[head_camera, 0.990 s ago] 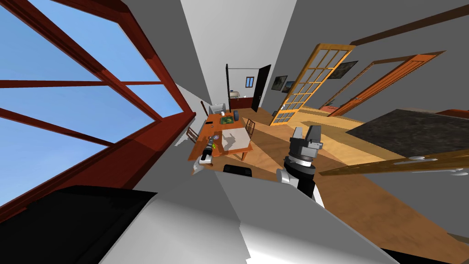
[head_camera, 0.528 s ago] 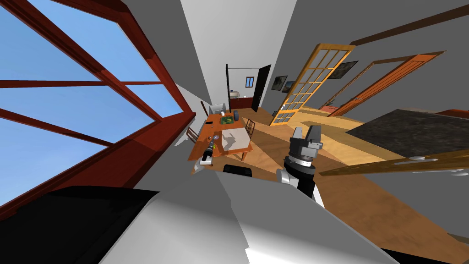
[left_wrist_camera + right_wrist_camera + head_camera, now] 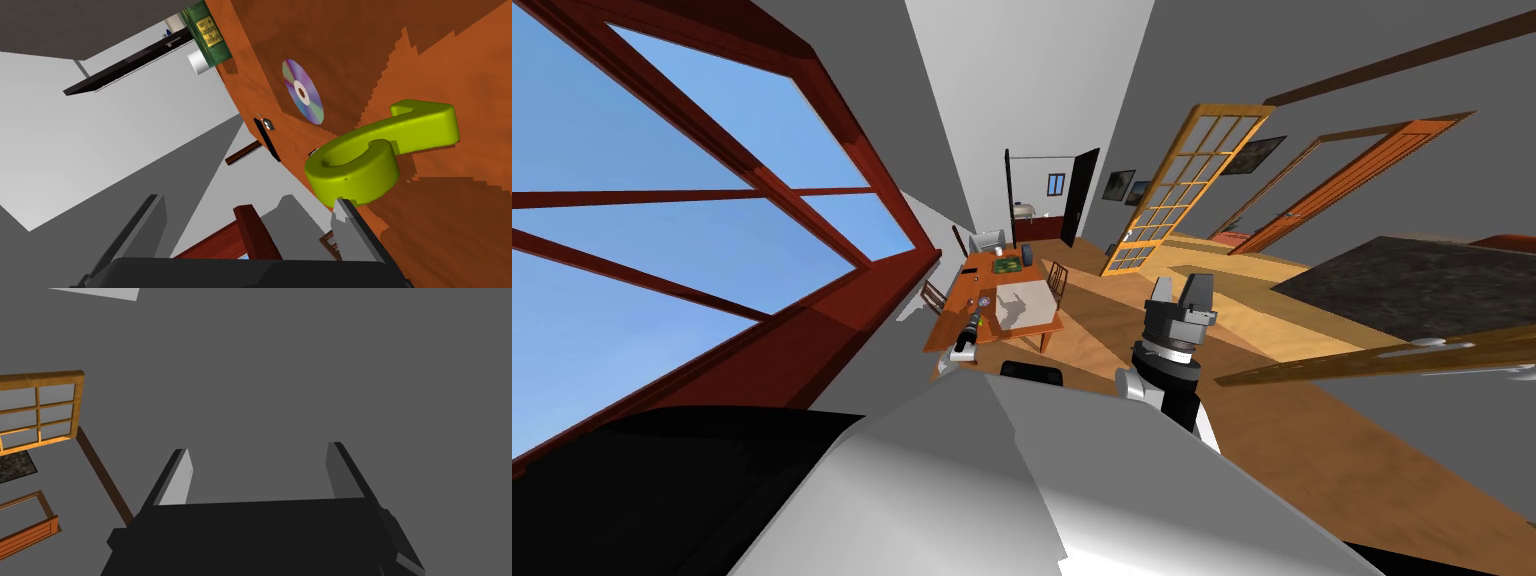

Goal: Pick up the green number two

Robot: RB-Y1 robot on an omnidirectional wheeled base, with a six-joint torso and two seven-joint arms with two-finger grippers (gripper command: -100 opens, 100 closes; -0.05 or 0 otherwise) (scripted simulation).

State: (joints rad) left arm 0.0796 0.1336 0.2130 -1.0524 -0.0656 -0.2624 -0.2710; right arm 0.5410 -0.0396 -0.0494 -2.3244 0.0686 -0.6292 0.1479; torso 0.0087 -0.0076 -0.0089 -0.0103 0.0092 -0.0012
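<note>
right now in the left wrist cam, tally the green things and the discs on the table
green things: 2, the number two and the book
discs: 1, the shiny disc
total: 3

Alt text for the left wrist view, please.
The open left pincer hovers at the edge of a wooden table, one finger close beside the curved end of a green number two standing upright. A shiny disc and a green book sit farther along.
</note>
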